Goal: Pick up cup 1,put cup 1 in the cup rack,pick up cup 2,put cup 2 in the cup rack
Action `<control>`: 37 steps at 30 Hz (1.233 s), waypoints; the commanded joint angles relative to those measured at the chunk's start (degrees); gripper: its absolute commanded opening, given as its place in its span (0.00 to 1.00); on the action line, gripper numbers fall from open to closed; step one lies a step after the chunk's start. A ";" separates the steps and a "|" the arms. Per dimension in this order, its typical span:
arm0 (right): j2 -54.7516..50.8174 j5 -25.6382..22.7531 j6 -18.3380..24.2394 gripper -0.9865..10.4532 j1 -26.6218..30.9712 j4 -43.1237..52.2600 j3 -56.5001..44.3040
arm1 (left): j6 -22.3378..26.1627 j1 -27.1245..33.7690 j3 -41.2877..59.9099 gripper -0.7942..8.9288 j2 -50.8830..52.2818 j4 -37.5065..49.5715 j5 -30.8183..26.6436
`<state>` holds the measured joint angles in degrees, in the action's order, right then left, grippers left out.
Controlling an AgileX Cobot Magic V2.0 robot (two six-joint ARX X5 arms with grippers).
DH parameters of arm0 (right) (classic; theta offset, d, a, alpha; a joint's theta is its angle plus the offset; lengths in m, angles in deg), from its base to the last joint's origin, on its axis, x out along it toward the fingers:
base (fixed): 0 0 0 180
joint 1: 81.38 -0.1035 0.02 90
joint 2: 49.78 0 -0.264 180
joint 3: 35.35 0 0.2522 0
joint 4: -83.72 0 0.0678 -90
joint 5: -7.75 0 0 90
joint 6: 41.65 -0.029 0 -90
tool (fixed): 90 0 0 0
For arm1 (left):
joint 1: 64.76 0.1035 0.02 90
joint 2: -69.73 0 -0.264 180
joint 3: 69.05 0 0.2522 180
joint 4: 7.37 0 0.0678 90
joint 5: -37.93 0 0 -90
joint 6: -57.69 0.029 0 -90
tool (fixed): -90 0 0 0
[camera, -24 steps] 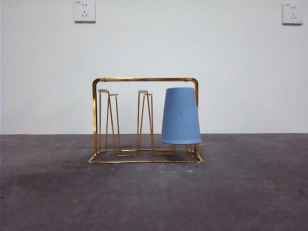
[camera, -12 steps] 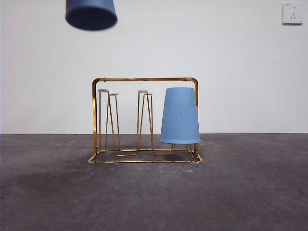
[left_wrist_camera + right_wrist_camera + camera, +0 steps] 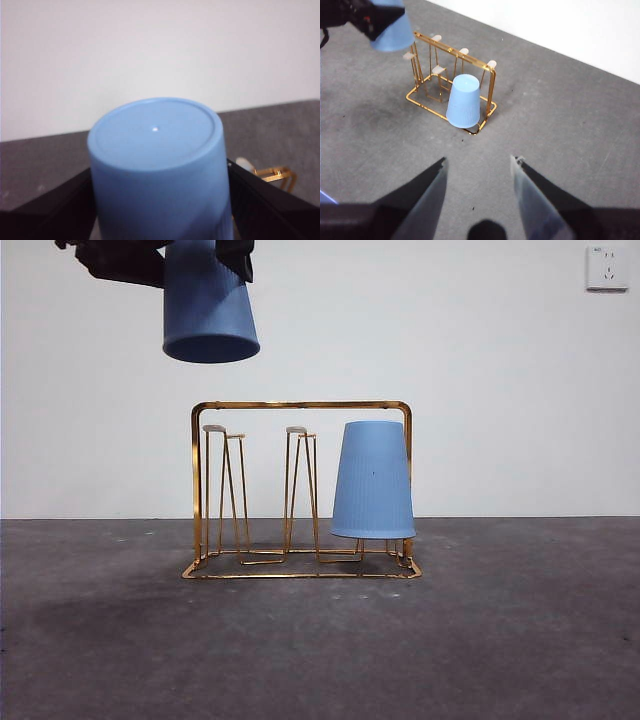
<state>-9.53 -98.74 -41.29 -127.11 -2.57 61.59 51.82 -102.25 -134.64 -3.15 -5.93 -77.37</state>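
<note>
On the grey bench (image 3: 500,640), at the centre of the front view, stands the cup rack (image 3: 300,406), with one blue cup (image 3: 373,480) upside down over its right-hand peg. In the upper left, above the rack, the left gripper (image 3: 205,260) clamps its fingers on a second blue cup (image 3: 208,310), mouth downward. The right gripper (image 3: 477,172) hangs well apart, fingers spread, holding nothing.

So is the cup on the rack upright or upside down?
Upside down: cup sits on the cup rack with its wide mouth at the bottom.
</note>
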 commanded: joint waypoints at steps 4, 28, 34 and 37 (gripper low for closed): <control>-0.35 -0.09 -1.70 0.28 0.00 0.02 -0.44 | 1.20 1.68 0.24 0.08 -4.07 1.92 0.33; -0.35 -2.47 -2.34 0.28 0.00 -0.07 -0.44 | -2.58 5.55 0.33 0.08 -15.78 5.55 4.68; -0.35 -3.10 -2.34 0.28 0.00 -0.28 -0.46 | -4.70 5.55 0.33 0.08 -19.02 4.50 4.74; -0.35 -3.28 -2.34 0.28 0.00 -0.79 -0.46 | -6.10 5.44 0.33 0.08 -20.31 3.61 4.70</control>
<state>-9.61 -101.80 -42.97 -127.11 -3.66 61.59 47.14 -97.01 -134.64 -23.04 -2.68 -72.50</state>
